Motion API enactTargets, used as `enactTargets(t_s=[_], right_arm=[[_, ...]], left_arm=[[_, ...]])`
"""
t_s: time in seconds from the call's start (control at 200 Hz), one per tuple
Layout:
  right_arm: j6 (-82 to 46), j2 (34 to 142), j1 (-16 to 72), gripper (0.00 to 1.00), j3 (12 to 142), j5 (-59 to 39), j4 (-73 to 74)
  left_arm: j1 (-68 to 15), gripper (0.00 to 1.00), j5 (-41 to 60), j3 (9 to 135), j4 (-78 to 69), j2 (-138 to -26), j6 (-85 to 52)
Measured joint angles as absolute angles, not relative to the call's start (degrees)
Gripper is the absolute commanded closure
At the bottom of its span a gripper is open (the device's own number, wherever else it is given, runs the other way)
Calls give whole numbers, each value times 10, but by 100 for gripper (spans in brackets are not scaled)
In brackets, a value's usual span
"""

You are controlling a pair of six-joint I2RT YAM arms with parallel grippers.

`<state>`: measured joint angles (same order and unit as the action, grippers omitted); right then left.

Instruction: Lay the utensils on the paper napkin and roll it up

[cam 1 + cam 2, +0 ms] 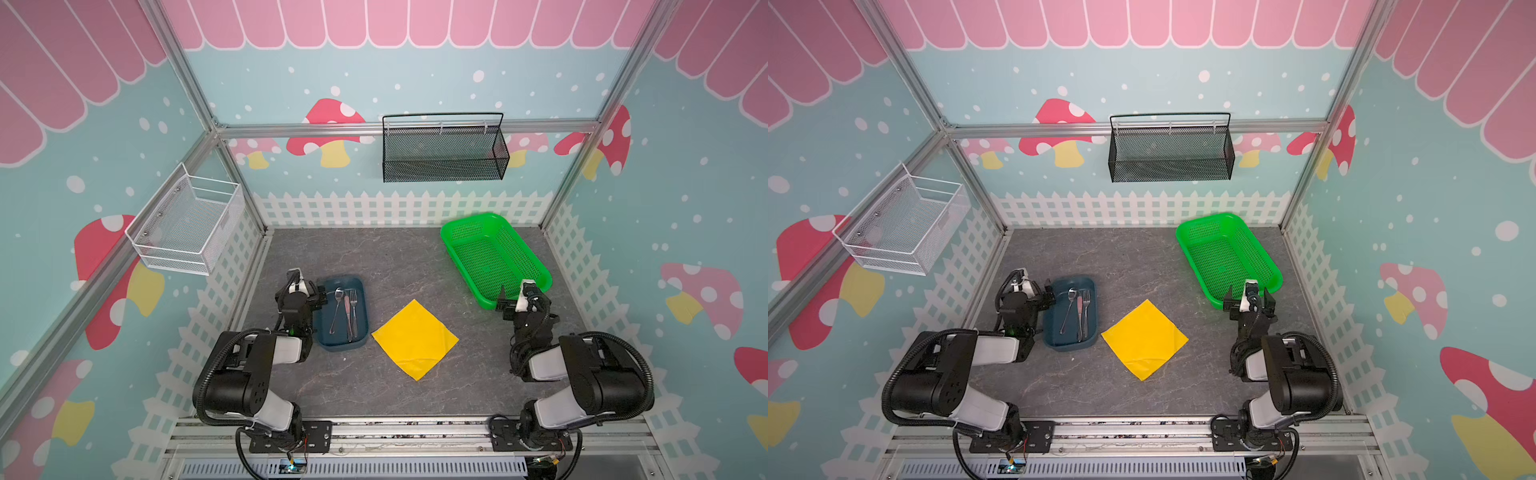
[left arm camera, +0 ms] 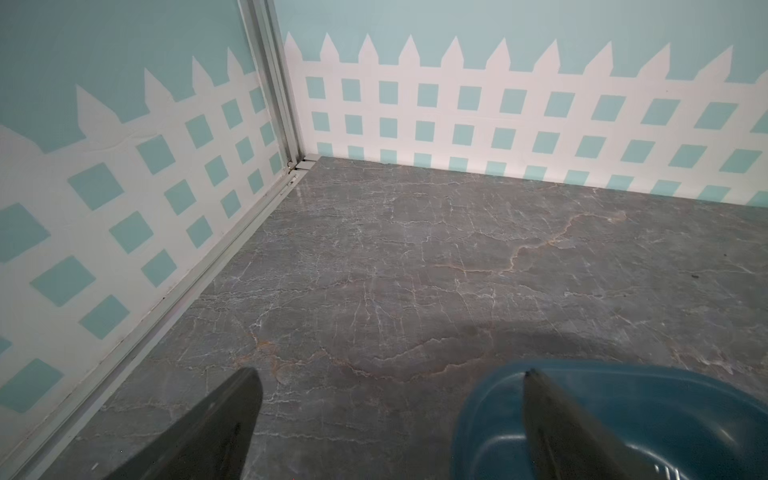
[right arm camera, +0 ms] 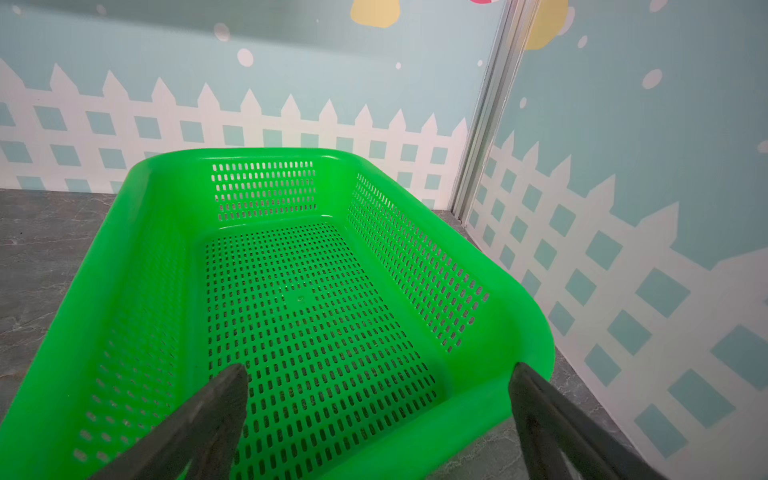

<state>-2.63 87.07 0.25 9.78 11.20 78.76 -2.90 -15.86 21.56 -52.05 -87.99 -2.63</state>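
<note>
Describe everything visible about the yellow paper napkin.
The paper napkin is a thin, bright yellow square sheet lying flat and unrolled on the grey table, turned like a diamond with one corner toward the robot's base. A faint crease crosses that near corner. Nothing lies on it. Its left corner nears the dark blue tray; whether they touch cannot be told.

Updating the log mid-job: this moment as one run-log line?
utensils: in blue tray | paper napkin: spread, bare | left end effector: open, by blue tray | right end effector: open, at green basket
</note>
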Motion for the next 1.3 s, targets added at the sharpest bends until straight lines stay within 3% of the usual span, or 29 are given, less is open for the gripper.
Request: enactTargets(t_s=[1.066,1.296], right_arm=[[-26,871,3,0,98,111,786],[-26,858,3,0,80,110,793]], left_arm=[[-31,0,-119,216,-516,-880,-21],[-40,0,-158,204,-522,-869,-25]])
